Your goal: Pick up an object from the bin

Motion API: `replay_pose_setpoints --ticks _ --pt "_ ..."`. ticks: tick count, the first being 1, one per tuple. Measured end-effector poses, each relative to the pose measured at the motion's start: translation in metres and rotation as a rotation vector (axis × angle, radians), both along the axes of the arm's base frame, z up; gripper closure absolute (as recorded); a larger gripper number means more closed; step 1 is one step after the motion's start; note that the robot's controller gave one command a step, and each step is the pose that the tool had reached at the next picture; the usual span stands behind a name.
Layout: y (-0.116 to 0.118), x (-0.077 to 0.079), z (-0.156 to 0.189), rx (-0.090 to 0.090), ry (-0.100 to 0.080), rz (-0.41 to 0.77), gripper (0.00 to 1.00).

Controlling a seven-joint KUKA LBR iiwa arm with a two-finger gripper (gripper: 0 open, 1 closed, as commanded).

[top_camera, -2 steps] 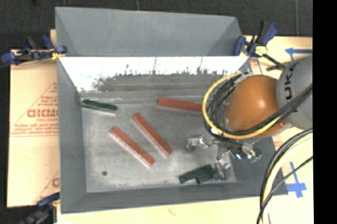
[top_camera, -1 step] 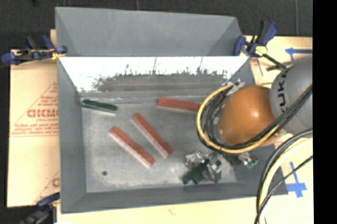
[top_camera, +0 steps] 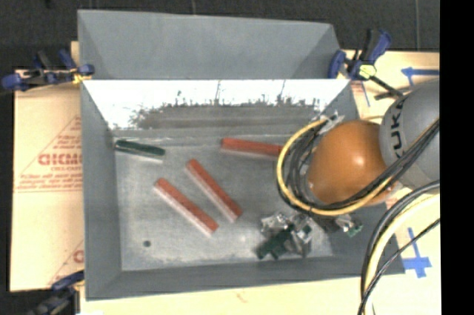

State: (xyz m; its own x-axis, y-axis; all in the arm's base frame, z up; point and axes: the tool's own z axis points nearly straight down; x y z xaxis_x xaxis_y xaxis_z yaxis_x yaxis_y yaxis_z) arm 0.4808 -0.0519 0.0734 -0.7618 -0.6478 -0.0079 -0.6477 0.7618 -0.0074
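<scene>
Arm: comes in from the right; orange wrist cover (top_camera: 348, 161) sits over the bin's right side, w/ yellow and black cables (top_camera: 285, 165) looped round the cover's left.
Gripper: gripper (top_camera: 285, 236) is low in the front-right corner of the bin (top_camera: 100, 232), close to the front wall.
Claw state: can't tell, wide or narrow isn't readable from this angle.
Nearest obj: small dark green piece (top_camera: 268, 250) at the gripper's tip, on its front-left side, touching or v. near. Can't tell if it's gripped.
Red bars: 3 long red-brown bars. One (top_camera: 252, 147) lies near the back wall, right of centre, its right end by the cables. Two more (top_camera: 213, 190) (top_camera: 185, 206) lie mid-floor, roughly parallel, slanting back-left to front-right, narrow gap btw them.
Green bar: dark green bar (top_camera: 139, 149) lies flat at back-left, well apart from the gripper.
Spacing: front-right ends of the slanted bars are near the gripper, not touching.
</scene>
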Motion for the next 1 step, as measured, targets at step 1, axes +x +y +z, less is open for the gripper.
replay_pose_setpoints --ticks 1 --pt "-0.0226 0.0049 0.1437 0.001 0.008 0.004 1.0"
